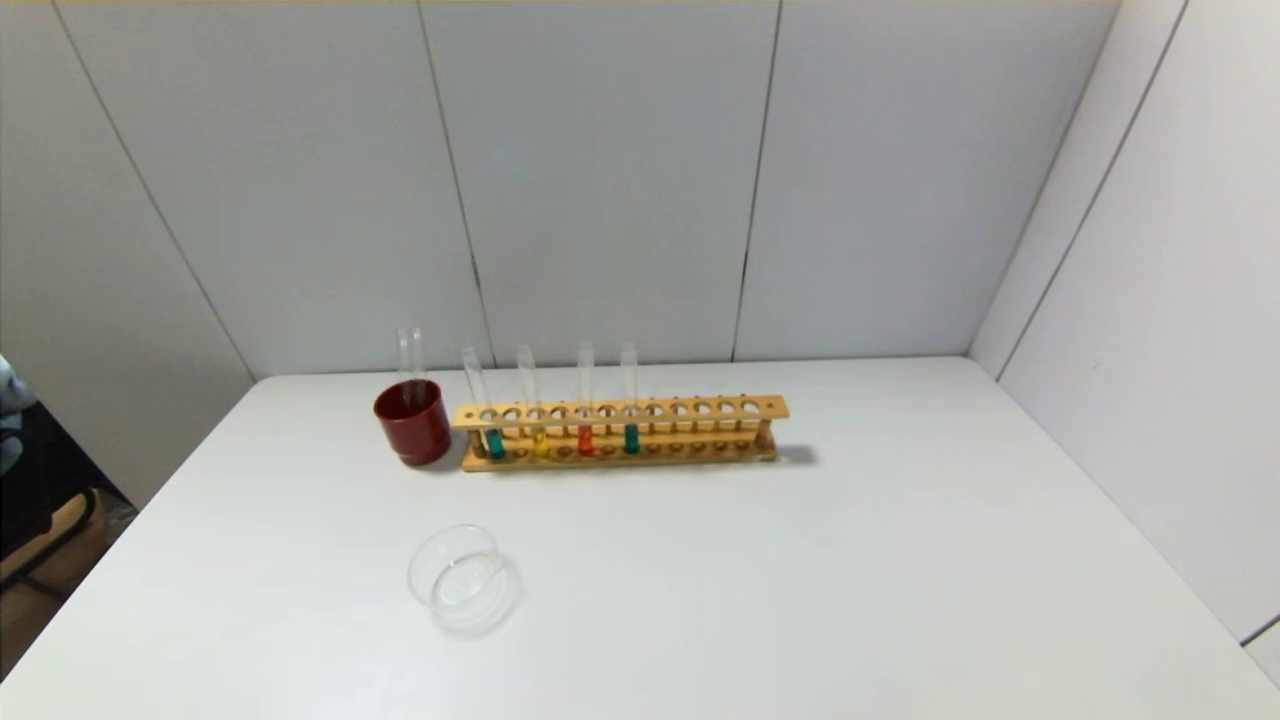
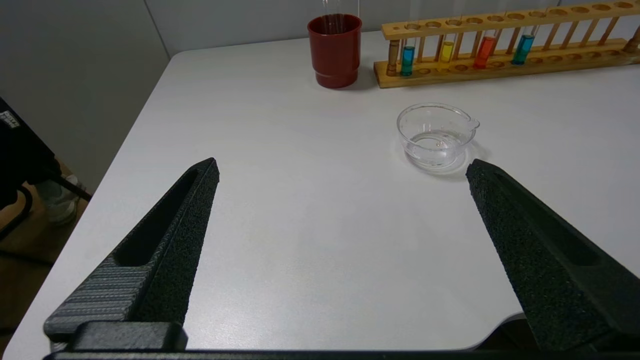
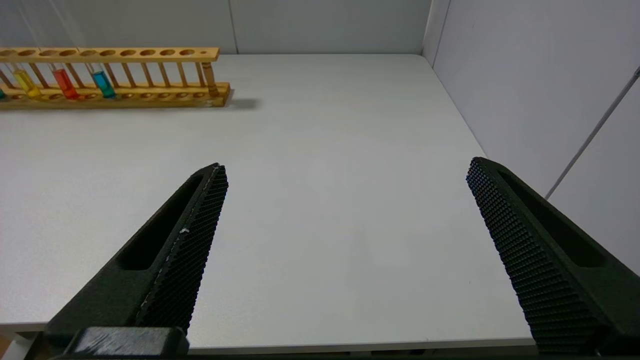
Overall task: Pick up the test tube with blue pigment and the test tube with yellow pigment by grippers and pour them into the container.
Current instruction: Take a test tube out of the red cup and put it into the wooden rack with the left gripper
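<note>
The test tube with blue pigment (image 1: 631,438) stands upright in a wooden rack (image 1: 700,408), fourth tube from the rack's left end. The test tube with yellow pigment (image 1: 540,440) stands second from that end. Both also show in the left wrist view, blue (image 2: 523,48) and yellow (image 2: 446,51), and in the right wrist view, blue (image 3: 104,84) and yellow (image 3: 26,84). The clear glass container (image 1: 463,580) sits on the table in front of the rack's left end. My left gripper (image 2: 342,167) is open and empty near the container (image 2: 415,130). My right gripper (image 3: 345,167) is open and empty over bare table. Neither gripper shows in the head view.
A green-teal tube (image 1: 495,443) and an orange-red tube (image 1: 585,440) stand in the same rack. A dark red cup (image 1: 413,422) holding clear empty tubes stands at the rack's left end. Grey walls close the back and the right side. The table's left edge drops off.
</note>
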